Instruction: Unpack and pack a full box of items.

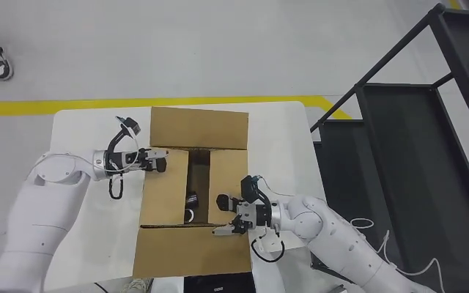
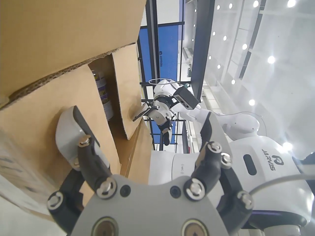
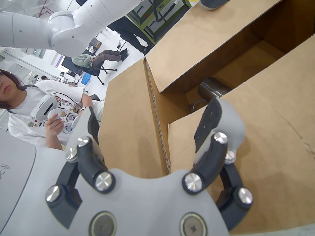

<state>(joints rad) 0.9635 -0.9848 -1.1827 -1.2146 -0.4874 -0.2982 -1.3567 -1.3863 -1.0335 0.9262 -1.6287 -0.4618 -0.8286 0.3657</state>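
The box [image 1: 199, 128] is brown cardboard and stands at the centre of the white tabletop [image 1: 88, 128]. Its flaps at 12 and 6 o'clock are folded outward. The flaps at 9 and 3 o'clock lie over the top, with a narrow dark slot between them.

Contents: through the slot, cans [image 2: 102, 92] are stacked against an inner wall. They have purple-and-white labels, and the lettering is too small to read. From the right wrist, a dark cylinder [image 3: 212, 88] shows low in the slot. The flaps hide everything else inside.

Markings: grey marks [image 2: 14, 170] on the box's outer side are blurred, cut off and illegible.

The left claw [image 1: 157, 161] is at 9 o'clock of the slot. It is released, fingers spread, with one pad against the 9 o'clock flap, and it holds nothing.

The right claw [image 1: 221, 215] is at 5 o'clock of the slot. It is released, fingers wide apart over the corner where the 3 o'clock flap meets the 6 o'clock flap, and it grasps nothing. Whether a pad touches the card cannot be told.

Surroundings: a yellow line [image 1: 73, 107] crosses the floor at 12 o'clock, and dark steps [image 1: 396, 146] at 3 o'clock are cut off at the edge.
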